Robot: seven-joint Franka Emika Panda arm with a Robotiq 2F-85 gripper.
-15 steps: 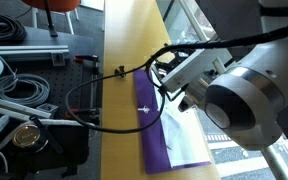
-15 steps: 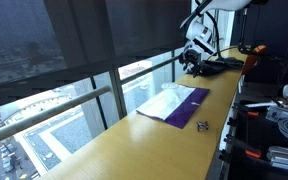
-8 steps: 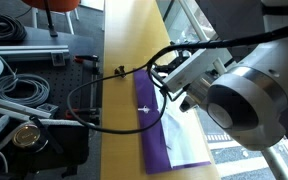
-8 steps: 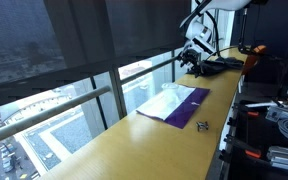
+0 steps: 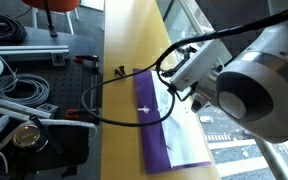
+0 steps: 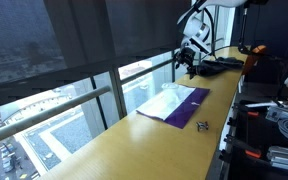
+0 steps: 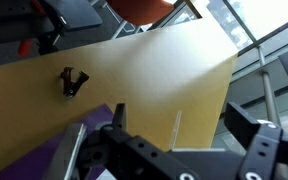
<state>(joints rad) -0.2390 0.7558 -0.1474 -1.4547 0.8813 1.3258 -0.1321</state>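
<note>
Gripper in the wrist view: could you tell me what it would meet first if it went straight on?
Probably the bare wooden counter: the open gripper points at a slant toward it, the black clip and purple cloth lying off to the side.

Exterior view: high, close behind arm (image 5: 249,95), facing down desk (image 5: 124,130). Exterior view: far, low, along desk (image 6: 124,150). Wrist: close, slanting along desk. Shared: purple cloth (image 6: 174,103).

My gripper (image 7: 179,125) fills the bottom of the wrist view, its two dark fingers (image 7: 117,115) spread wide apart; in an exterior view my arm (image 5: 249,95) bulks large at the right of the frame, the wrist (image 5: 199,68) reaching toward the centre; in an exterior view my gripper (image 6: 187,62) hangs at upper right, pointing more level than down.
</note>
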